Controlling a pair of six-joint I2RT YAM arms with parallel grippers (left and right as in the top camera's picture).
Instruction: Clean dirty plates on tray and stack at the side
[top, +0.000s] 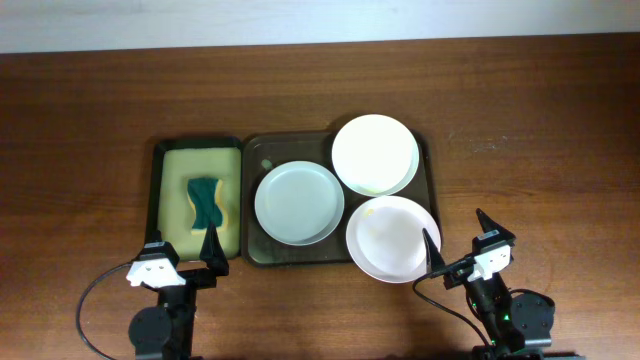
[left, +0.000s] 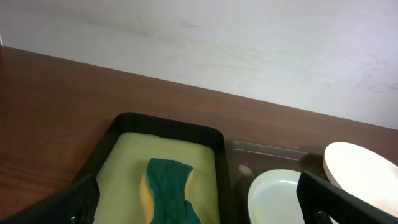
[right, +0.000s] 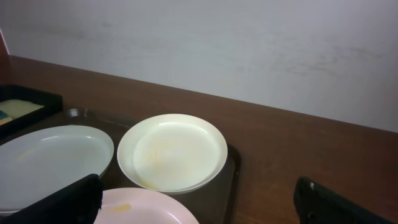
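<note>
We are counting three plates (top: 299, 203) lying on tray (top: 263, 247); left hand (top: 185, 248), right hand (top: 458, 238) standing spread, gripping nothing, over desk (top: 80, 150).

The counter (top: 80, 120) is reddish-brown with a fine wood grain. The tray (top: 290, 147) is dark brown-black. The middle plate (top: 299, 203) is pale grey-blue. The far plate (top: 375, 154) is white with a yellowish tint, and the near plate (top: 392, 238) is white with a faint yellow smear. The smaller tray (top: 156, 200) is black, lined yellow-green. Its sponge (top: 204, 200) is dark green over yellow.
</note>
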